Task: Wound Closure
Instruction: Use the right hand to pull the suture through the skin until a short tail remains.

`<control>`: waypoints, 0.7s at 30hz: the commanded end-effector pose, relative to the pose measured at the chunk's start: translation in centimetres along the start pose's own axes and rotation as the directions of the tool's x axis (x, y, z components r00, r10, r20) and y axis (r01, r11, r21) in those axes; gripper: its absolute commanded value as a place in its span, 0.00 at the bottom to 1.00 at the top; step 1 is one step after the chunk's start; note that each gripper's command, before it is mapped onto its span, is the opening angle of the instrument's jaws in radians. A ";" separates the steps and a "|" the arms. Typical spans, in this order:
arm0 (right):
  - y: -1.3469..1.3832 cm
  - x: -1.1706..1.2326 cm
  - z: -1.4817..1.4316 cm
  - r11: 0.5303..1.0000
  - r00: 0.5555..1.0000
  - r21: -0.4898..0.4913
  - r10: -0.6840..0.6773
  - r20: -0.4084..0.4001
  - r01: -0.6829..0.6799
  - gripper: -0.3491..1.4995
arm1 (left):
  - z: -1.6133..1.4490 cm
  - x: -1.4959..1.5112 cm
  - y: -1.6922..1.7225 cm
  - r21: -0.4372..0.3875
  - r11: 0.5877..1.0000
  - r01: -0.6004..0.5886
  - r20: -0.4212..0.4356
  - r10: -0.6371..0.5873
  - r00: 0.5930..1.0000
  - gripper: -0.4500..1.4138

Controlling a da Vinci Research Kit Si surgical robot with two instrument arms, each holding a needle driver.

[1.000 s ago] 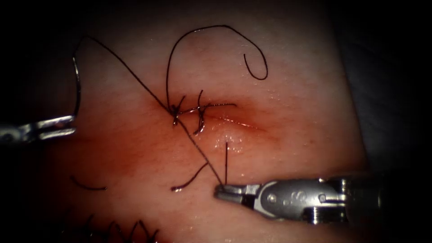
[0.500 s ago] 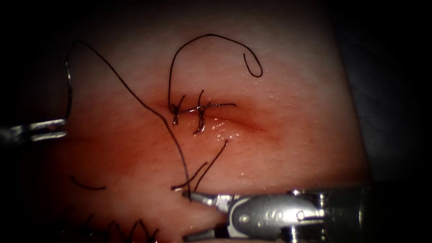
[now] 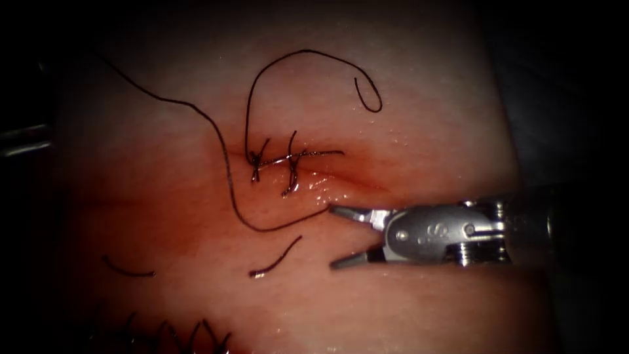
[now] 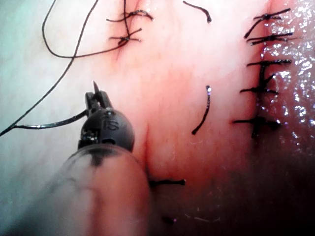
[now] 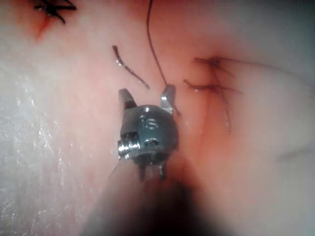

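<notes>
My left tool (image 4: 97, 96) is shut on the curved needle (image 4: 49, 123) near its pointed end, and the needle is out of the tissue (image 3: 426, 131), left of the cut (image 3: 347, 176). Its shaft (image 3: 26, 141) lies at the endoscope view's left edge. The thread (image 3: 226, 164) trails slack from the upper left, curves past two stitches (image 3: 272, 160) and ends by the upper jaw of my right tool (image 3: 332, 237). That tool is open and holds nothing, just below the cut. In the right wrist view its jaws (image 5: 146, 96) stand spread, with the thread (image 5: 152, 44) beside one.
A loose tail of thread (image 3: 295, 56) loops above the stitches. Two cut ends (image 3: 275, 259) (image 3: 128, 270) lie on the tissue below. An older row of stitches (image 3: 177, 331) runs along the bottom edge. Red fluid stains the tissue around the cut.
My right tool opened, let go of the thread and moved up and right, toward the cut. My left tool drew away to the left with the needle. The thread went slack.
</notes>
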 end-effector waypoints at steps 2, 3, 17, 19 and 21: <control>0.07 -0.20 0.30 1.000 1.000 0.004 -0.007 0.030 0.007 0.92 | 0.12 0.00 0.04 0.005 1.000 0.000 0.003 0.000 1.000 0.00; 0.10 -0.26 0.35 1.000 0.999 0.025 -0.019 0.042 0.018 0.78 | 0.13 -0.01 0.04 0.005 1.000 0.000 0.004 0.000 1.000 0.00; -0.29 -0.12 0.03 0.987 0.993 0.153 0.032 0.116 -0.050 0.00 | 0.41 -0.28 -0.06 0.009 1.000 0.000 0.007 0.000 1.000 0.00; -0.47 0.00 -0.07 0.984 0.993 0.173 0.028 0.111 -0.047 0.00 | 0.45 -0.31 -0.06 0.004 1.000 -0.005 0.011 0.004 1.000 0.00; -0.62 0.12 -0.15 0.981 0.994 0.190 0.024 0.111 -0.045 0.00 | 0.49 -0.32 -0.03 -0.005 1.000 -0.013 0.020 0.013 1.000 0.00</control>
